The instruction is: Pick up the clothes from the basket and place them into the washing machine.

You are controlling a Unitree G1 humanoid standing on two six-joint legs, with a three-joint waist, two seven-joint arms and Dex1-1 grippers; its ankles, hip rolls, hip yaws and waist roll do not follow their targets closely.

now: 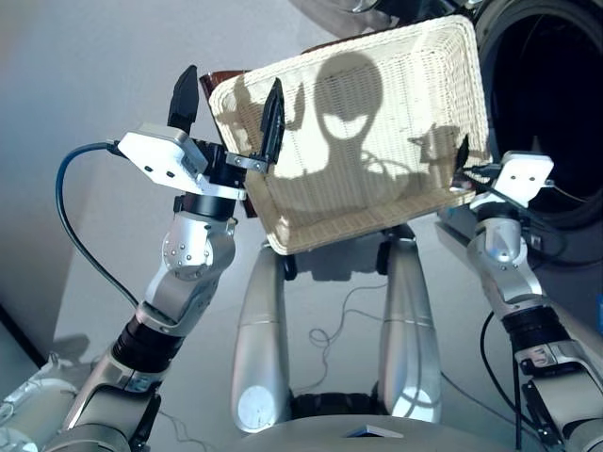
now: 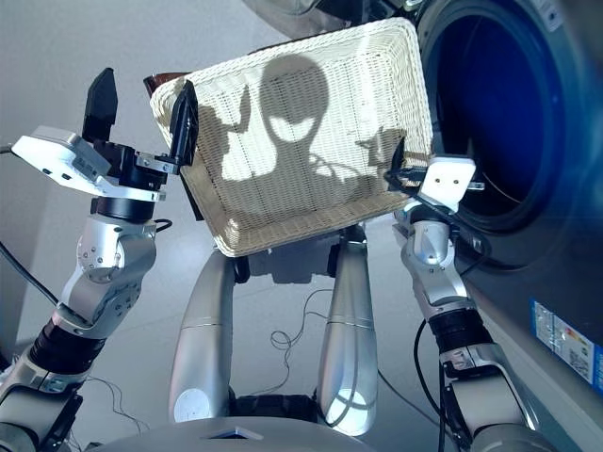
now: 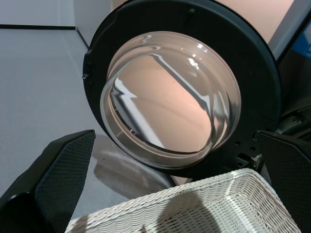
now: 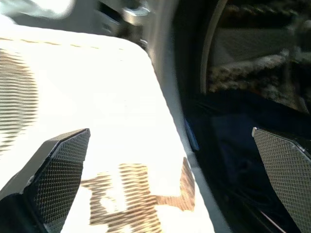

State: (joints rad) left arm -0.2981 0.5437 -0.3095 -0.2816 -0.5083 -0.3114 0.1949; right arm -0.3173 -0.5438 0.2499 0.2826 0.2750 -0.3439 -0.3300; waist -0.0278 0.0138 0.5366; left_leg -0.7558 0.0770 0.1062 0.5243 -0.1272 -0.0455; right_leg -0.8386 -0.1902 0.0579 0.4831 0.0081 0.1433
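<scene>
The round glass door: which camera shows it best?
The left wrist view: the glass door fills the picture, swung open above the basket. The eye views and the right wrist view show the drum mouth, and at most a bit of the door's edge.

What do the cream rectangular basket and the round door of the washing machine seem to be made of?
The cream rectangular basket looks like woven wicker or a similar plant fibre, matt: fine crossing strands show over its floor and low rim. The round door seems to be a clear glass bowl, glossy with bright reflections, set in a black ring that looks like plastic, though this cannot be settled from its look.
</scene>
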